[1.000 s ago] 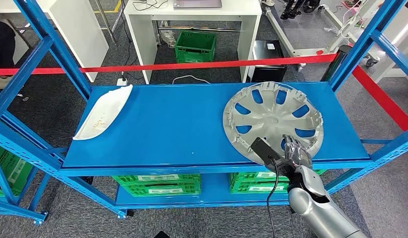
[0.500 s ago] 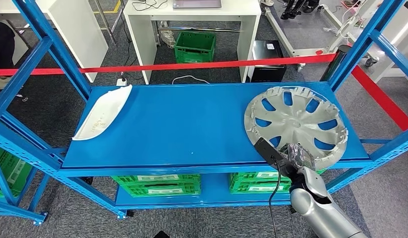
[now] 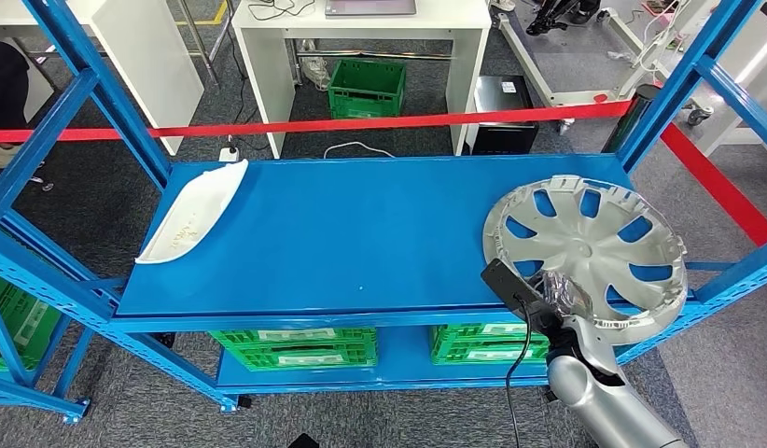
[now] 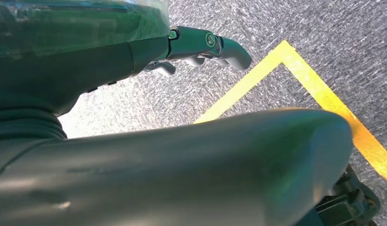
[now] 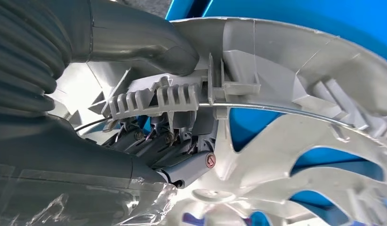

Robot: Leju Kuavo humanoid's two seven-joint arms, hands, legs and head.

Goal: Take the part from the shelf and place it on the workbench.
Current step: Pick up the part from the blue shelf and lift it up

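A white curved panel (image 3: 193, 211) lies at the left end of the blue shelf (image 3: 352, 233), near its back left corner. At the shelf's front right corner the silver wheel cover (image 3: 590, 252) sits tilted, hanging out past the front and right edges, and the right hand (image 3: 559, 297) holds its near rim, with the fingers (image 5: 149, 44) clamped over the ribbed edge. The left hand (image 4: 201, 47) hangs over grey floor with a yellow tape line (image 4: 295, 80), its fingers loosely curled and holding nothing.
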